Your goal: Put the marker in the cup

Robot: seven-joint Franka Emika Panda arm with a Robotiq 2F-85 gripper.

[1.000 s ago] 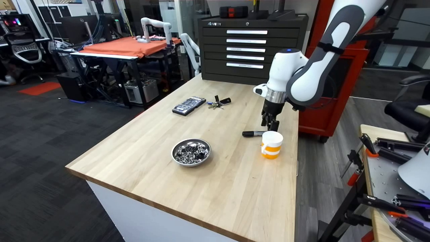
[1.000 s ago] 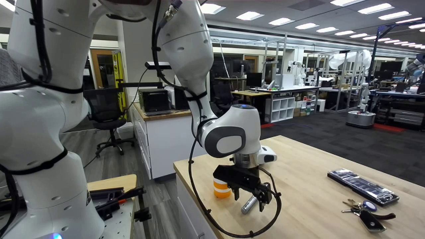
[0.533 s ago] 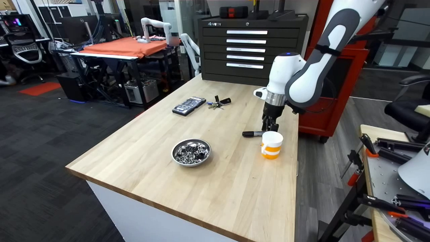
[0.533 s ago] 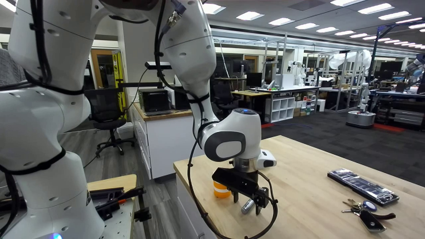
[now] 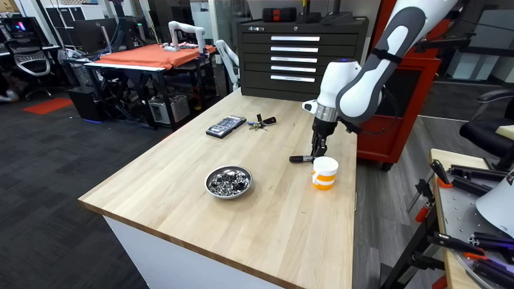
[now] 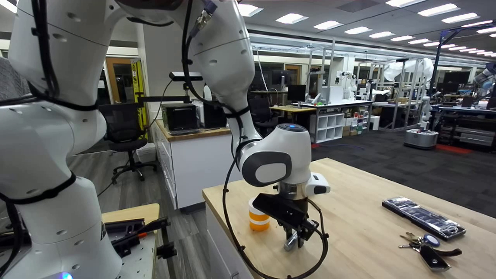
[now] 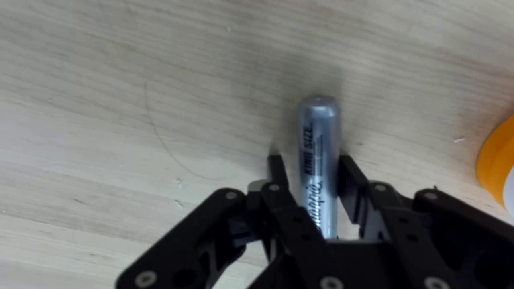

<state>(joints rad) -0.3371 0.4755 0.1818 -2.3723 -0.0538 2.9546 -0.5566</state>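
The marker, with a silver barrel and a black cap, lies on the table beside the cup. In an exterior view its cap end sticks out to the left of the fingers. My gripper reaches down around the barrel with narrowed jaws. The right finger is against or very near the barrel, while a thin gap shows on the left side. The cup, white with orange bands, stands upright close by; in the wrist view only its orange edge shows at the right. Its inside is mostly hidden.
A metal bowl of shiny bits sits farther left on the wooden table. A flat dark device and keys lie toward the back, before a dark drawer chest. The cup stands near the table's edge.
The fingers have come down a little over the marker and then drawn much closer together around it. The hand has shifted slightly away from the cup. Cup and bowl look unmoved.
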